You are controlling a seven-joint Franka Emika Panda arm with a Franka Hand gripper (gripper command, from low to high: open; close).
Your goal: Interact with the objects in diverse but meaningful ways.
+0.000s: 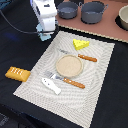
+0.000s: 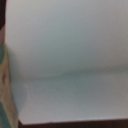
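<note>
The white robot arm stands at the placemat's 11 o'clock corner in the exterior view, its claw down over a pale blue rounded-top block. The wrist view is filled by a pale blue surface pressed close to the lens. Whether the claw is open or closed on the block cannot be told.

On the woven grey placemat, a round tan plate sits at centre. A yellow holed cheese wedge lies at its 1 o'clock. A small white fish-shaped piece lies at 7 o'clock. Orange-handled cutlery lies at the plate's 2 o'clock and 6 o'clock.

A golden-brown scored bread loaf rests on the dark counter at 9 o'clock, off the mat. 2 grey pots stand at 12 o'clock.
</note>
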